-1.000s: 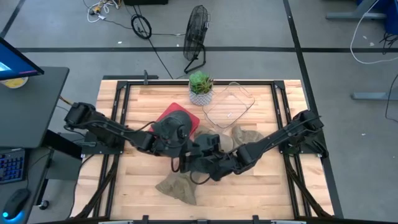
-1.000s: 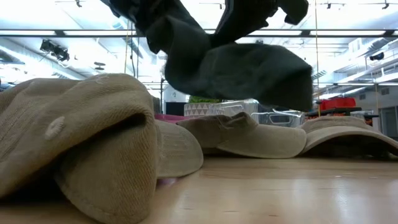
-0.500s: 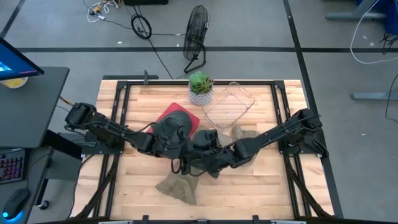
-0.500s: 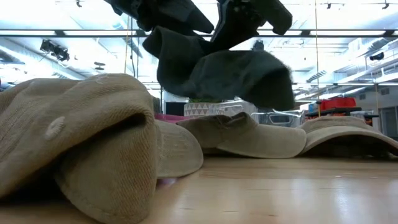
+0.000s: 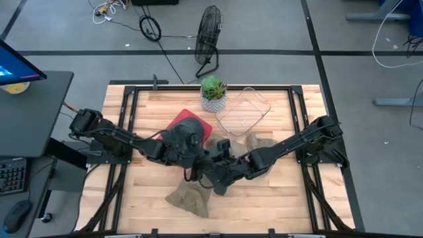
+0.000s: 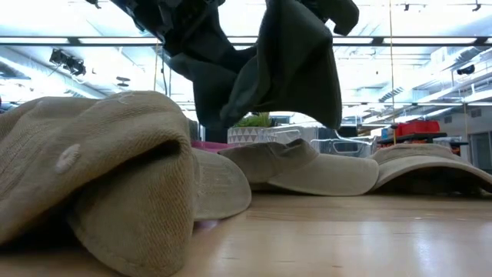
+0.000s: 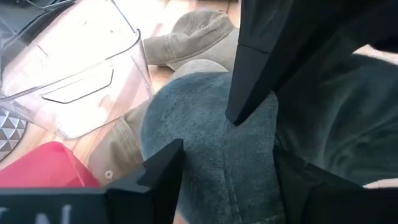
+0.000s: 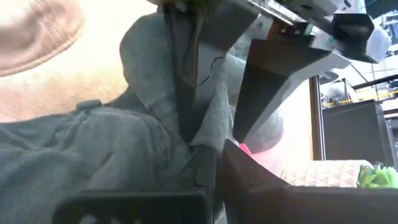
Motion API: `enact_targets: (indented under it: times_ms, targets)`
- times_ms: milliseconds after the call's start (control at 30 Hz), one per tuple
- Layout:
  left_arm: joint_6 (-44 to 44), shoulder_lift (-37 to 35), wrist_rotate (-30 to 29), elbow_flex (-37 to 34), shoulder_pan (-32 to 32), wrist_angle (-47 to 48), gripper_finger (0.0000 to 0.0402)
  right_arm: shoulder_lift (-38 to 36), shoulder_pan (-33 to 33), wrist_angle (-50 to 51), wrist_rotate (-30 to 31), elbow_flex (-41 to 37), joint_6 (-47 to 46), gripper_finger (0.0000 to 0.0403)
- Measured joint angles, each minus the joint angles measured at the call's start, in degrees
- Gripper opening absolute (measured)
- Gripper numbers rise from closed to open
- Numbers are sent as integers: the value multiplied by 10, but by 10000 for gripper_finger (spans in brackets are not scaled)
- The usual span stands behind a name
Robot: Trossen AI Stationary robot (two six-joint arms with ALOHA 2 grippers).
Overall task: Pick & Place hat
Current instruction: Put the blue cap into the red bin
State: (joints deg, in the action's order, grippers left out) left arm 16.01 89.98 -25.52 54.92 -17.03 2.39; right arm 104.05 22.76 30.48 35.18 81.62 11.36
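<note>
A dark grey hat (image 6: 284, 69) hangs in the air over the middle of the table, between both grippers (image 5: 215, 173). My left gripper (image 5: 198, 158) comes in from the left and my right gripper (image 5: 221, 165) from the right. The right is shut on the grey cloth, the left is half open around it, and they sit close together. In the low view the hat hangs steeply with a fold down its middle, clear of the table. The left wrist view shows its rounded crown (image 7: 211, 137). Tan hats lie on the table below and around it. My left gripper is half open with a fold of the grey hat (image 8: 214, 112) between its two fingers (image 8: 186, 74), coming from above and the left. The hat hangs below it, clear of the table. My right gripper holds the hat's cloth (image 8: 155, 143) near the left gripper, from above and the right. Its own body hides the exact place. The cloth hangs slack below.
A tan hat (image 5: 188, 197) lies crumpled near the front edge, large in the low view (image 6: 100, 169). More tan hats (image 5: 261, 142) lie right of centre. A red mat (image 5: 201, 122), a clear plastic tub (image 5: 243, 111) and a potted plant (image 5: 213, 92) stand on the far side.
The grey hat went from spread out almost level to hanging steeply, and its right side swung down and in toward the middle. My right gripper hardly moved. It kept its hold, my left gripper stayed half open, and the hat stayed clear of the table.
</note>
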Motion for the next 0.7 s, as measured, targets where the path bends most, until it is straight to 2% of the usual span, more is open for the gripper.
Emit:
enact_targets:
  times_ms: [133,433,533,700]
  targets:
    - [1,-1,9,0,0,6,148,0,0,-24,-1,0,16,15]
    - [2,2,17,-3,-4,27,18,-1,0,-46,8,3,16,70]
    - [21,1,15,-3,-5,46,18,-2,4,-47,22,3,15,88]
    - [70,-20,6,-3,-11,117,24,-2,28,-45,82,3,15,116]
